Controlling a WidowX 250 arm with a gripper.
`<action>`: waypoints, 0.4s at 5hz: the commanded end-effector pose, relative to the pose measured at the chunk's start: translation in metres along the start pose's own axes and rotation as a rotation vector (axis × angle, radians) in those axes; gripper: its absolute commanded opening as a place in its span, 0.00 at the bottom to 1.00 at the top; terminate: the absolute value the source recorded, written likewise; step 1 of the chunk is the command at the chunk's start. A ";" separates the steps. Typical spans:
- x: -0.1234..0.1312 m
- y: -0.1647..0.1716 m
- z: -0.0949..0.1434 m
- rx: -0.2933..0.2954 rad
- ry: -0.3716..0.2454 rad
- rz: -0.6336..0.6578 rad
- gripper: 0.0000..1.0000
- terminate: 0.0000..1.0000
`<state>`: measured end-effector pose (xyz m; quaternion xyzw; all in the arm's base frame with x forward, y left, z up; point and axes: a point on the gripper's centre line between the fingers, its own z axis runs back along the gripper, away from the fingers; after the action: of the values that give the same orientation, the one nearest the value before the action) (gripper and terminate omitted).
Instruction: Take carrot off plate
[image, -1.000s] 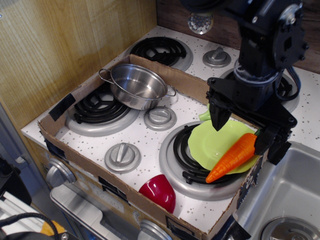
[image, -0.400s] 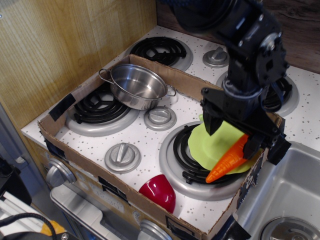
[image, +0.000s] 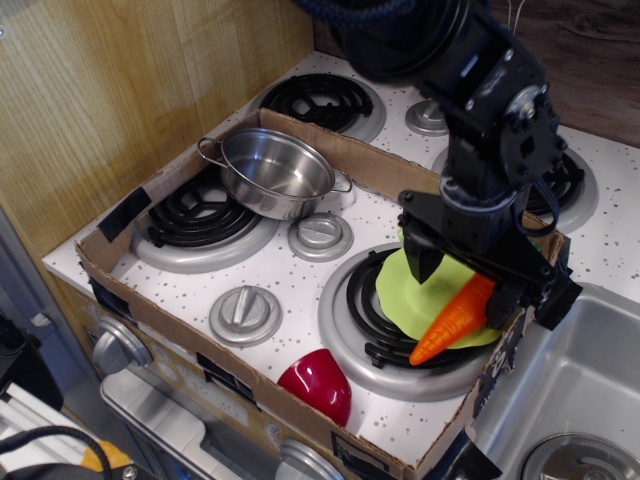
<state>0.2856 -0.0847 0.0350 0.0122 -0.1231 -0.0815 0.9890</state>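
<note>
Spread wide apart, the jaws of the black gripper (image: 468, 280) hang over the lime-green plate (image: 415, 292), one finger (image: 420, 255) above the plate's far left part and the other finger (image: 507, 296) down beside the thick end of the carrot (image: 452, 320); neither finger can be seen to press on the carrot. The orange carrot lies slantwise across the near right part of the plate, its pointed tip reaching past the plate's near rim over the black burner coil (image: 372, 318), its leafy top hidden behind the gripper. The plate sits on the front right burner of the white speckled toy stove (image: 285, 275), close to the right edge of the cardboard tray (image: 110, 265). A steel pot (image: 275, 172) stands at the front left burner, and a dark red bowl (image: 318, 385) lies tipped at the near edge. A steel sink (image: 570, 390) borders the right side.
</note>
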 end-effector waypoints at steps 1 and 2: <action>0.005 -0.003 -0.004 -0.020 -0.059 0.036 1.00 0.00; 0.004 -0.004 -0.007 -0.037 -0.069 0.053 0.00 0.00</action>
<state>0.2847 -0.0893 0.0243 -0.0098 -0.1450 -0.0572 0.9877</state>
